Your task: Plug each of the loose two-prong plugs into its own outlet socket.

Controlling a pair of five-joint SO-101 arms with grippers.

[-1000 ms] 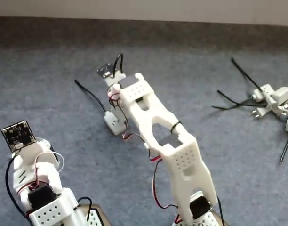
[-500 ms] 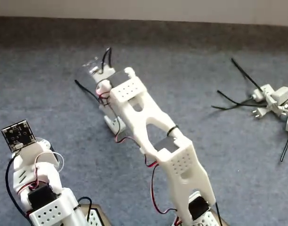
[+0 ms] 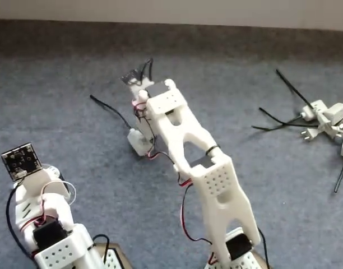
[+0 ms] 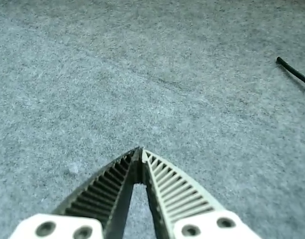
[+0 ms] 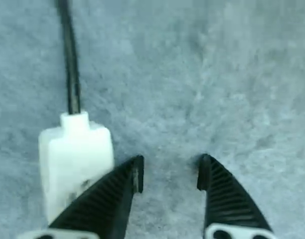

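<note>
My right gripper half open, white outlet socket just beside one finger. Left gripper pressed together over the table. Plugs lie at 3 o'clock.

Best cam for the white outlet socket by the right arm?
Right wrist view: white outlet socket and black cord close up, beside the open right end effector. High view: socket partly behind the arm. Left wrist view: maybe its cord end.

The left gripper, tips together, hangs over grey carpet near a black cord.
</note>
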